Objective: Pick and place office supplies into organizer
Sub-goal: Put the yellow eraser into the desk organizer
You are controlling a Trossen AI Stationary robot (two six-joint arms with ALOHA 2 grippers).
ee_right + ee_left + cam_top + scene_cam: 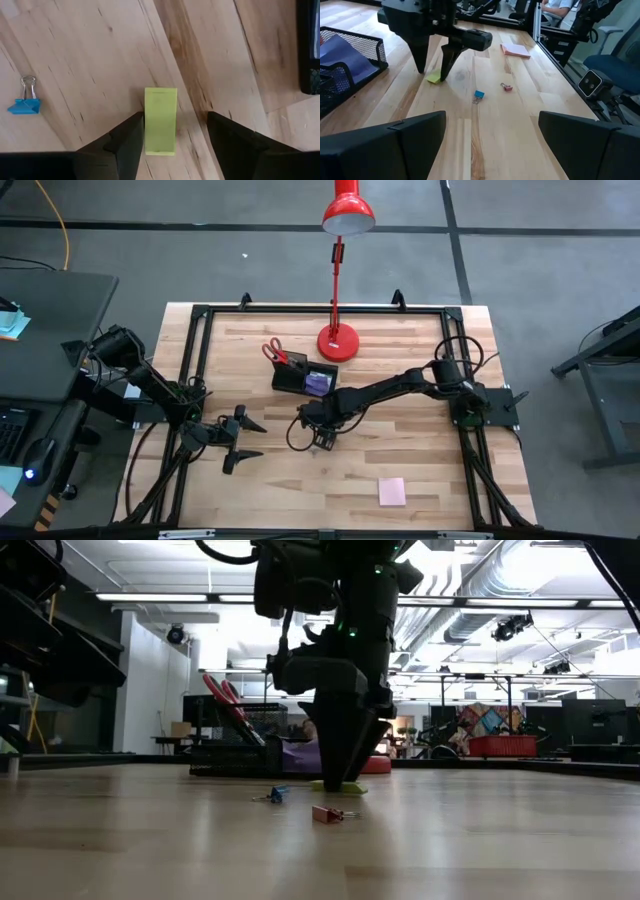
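Right tool point(172, 131) points down at the middle of the desk point(420, 470), its fingers apart and straddling a small yellow-green pad point(160, 120). That pad is a flat, narrow rectangle, plain on top, lying on the wood with one finger just beside its long edge and the other a little way off; whether either finger touches it I cannot tell. In the low view the fingers' tips come down to the desk right at the pad point(338, 786).

Just beside it lie two binder clips, well apart from the fingers: a blue clip point(24, 102) with silver wire handles and a red clip point(326, 813).

Near the tool, toward the lamp point(338, 340), stands the organizer point(304, 379), black wire mesh. A purple pad point(319, 382) sits in one compartment, leaning against the wall, and red-handled scissors point(274, 353) stick up out of the other, handles uppermost.

A pink pad point(391, 491) lies flat and alone near the desk's front edge, well apart from everything else.

Left tool point(243, 438) waits over the left part of the desk, fingers spread wide with nothing between them.
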